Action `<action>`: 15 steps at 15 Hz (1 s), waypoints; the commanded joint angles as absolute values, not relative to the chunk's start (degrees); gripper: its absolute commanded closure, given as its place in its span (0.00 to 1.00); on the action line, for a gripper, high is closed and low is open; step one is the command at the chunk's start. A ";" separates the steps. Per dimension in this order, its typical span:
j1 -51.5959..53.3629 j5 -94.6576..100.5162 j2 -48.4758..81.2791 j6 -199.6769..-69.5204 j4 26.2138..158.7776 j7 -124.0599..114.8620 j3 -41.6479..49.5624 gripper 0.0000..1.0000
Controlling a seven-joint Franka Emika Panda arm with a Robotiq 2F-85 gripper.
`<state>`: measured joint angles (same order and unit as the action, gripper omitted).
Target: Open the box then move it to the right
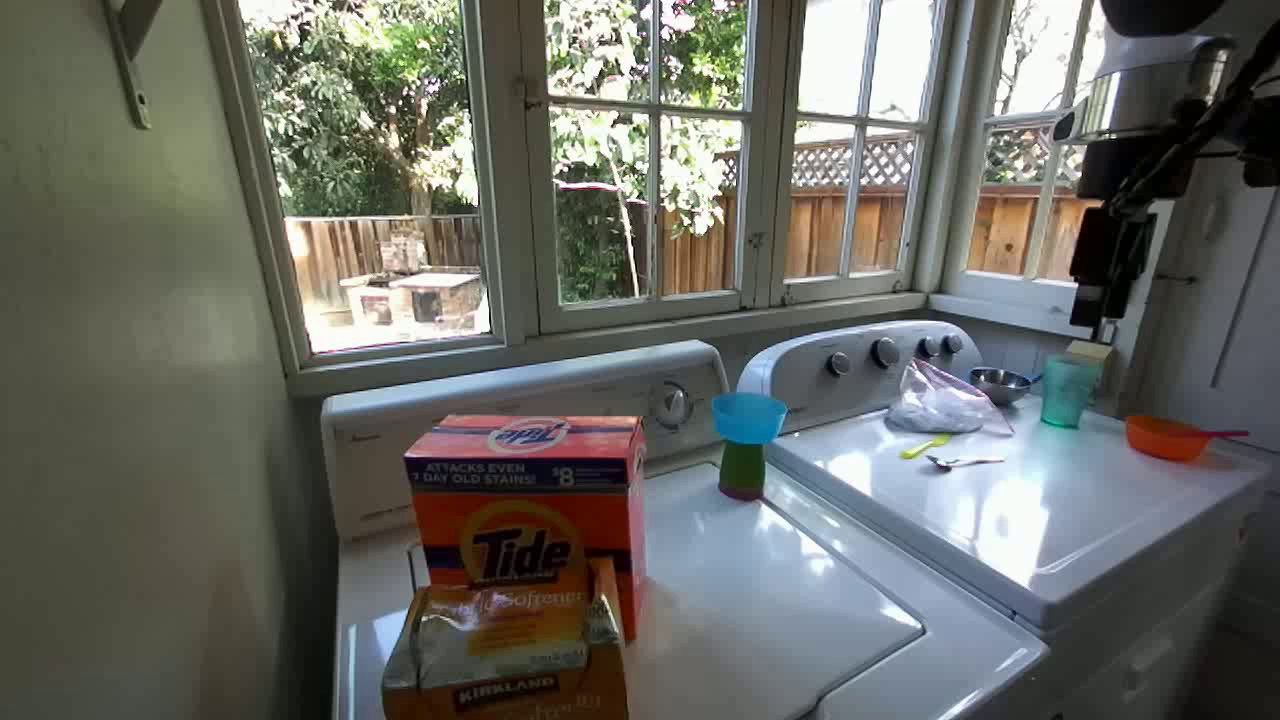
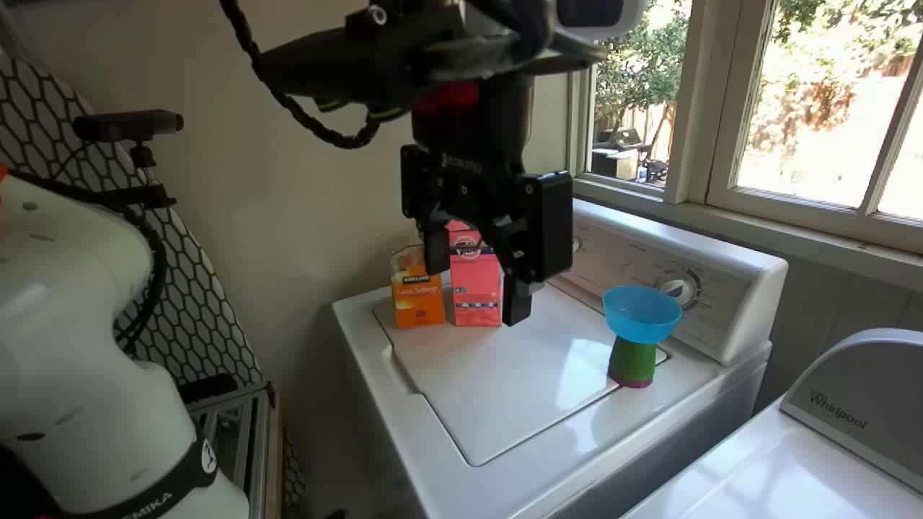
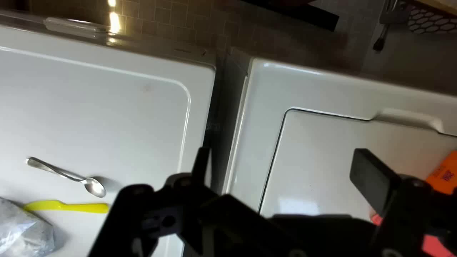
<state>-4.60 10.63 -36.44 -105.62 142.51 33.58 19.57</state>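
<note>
Gripper (image 2: 476, 285): fingers spread wide, nothing between them; the wrist view suggests it is over the edge of the washing machine (image 2: 497, 404) nearest the Whirlpool (image 2: 786, 468), so a straight drop would miss the box (image 1: 530, 500) and might knock that rim.
Box: upright near the edge by the wall (image 2: 303, 202), between the front edge and the panel (image 2: 627, 263); if I pinch it off-centre, the card could crumple or twist free.
Flap (image 1: 528, 436): looks closed, so opening is still to do; I can't make out a raised lip, and prying blind could tip the box.
Pack (image 1: 510, 650): just beside the box, toward the front edge, contact unclear; a finger lowered there could snag it and drag both.
Cup (image 1: 742, 470): near the corner between the panel edge and the Whirlpool edge, carrying the bowl (image 1: 748, 418); I judge it tippy, and rightward from the box in both exterior views leads that way, so overshooting could topple it.
Seam (image 2: 548, 425): runs along that same Whirlpool edge; if I slide the box instead of lifting, it might catch there and fall.
</note>
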 commanded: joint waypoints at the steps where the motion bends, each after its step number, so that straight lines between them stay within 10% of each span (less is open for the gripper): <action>1: -5.25 10.26 -36.29 -105.58 142.44 33.90 19.01 0.00; 15: -2.83 14.29 -37.86 -106.76 146.20 32.74 12.08 0.00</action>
